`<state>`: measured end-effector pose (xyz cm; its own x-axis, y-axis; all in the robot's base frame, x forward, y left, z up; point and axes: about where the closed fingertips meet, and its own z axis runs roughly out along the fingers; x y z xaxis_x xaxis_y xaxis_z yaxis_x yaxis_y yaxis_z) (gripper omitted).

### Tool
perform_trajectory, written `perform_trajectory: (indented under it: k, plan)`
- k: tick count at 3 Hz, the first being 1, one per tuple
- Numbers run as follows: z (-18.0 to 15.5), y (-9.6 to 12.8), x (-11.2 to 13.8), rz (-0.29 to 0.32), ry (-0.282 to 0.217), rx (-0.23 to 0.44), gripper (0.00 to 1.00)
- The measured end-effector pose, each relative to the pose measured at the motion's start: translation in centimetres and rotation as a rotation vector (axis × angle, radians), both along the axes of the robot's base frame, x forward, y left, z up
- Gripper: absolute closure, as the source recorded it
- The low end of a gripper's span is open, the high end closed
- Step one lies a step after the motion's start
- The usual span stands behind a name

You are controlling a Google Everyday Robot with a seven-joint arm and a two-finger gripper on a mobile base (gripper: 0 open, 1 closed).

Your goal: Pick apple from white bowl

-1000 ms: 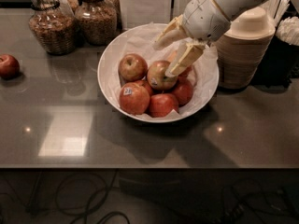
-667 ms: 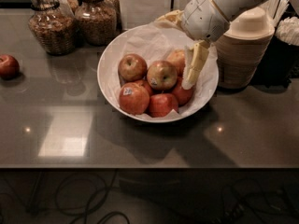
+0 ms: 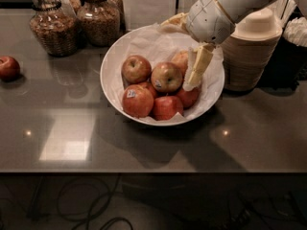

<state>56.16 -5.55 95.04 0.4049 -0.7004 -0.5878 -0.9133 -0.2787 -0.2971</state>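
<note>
The wide white bowl (image 3: 115,61), lined with crinkled white paper, stands in the middle of the dark counter. It holds several red-yellow apples; the top one (image 3: 166,76) lies in the centre of the pile. My gripper (image 3: 178,54) hovers over the bowl's right-back part, open and empty. One beige finger (image 3: 199,66) hangs down just right of the top apple, its tip by the apples at the right. The other finger (image 3: 172,20) is at the bowl's back rim.
A lone apple (image 3: 8,67) lies on the counter at the far left. Two glass jars (image 3: 50,25) of granola stand at the back left. A stack of beige paper bowls (image 3: 252,51) stands right of the bowl, close to my arm.
My gripper has turned; the near finger now hangs down right of the top apple. The apples have not moved.
</note>
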Motion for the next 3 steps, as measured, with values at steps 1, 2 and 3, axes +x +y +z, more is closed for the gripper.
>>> perform_trajectory:
  k: [1, 2, 3]
  plan:
    - [-0.8, 0.0, 0.0, 0.001, 0.011, 0.006, 0.16]
    - [-2.0, 0.1, 0.0, 0.004, 0.031, 0.006, 0.15]
    - [-2.8, 0.2, 0.0, 0.008, 0.049, 0.004, 0.13]
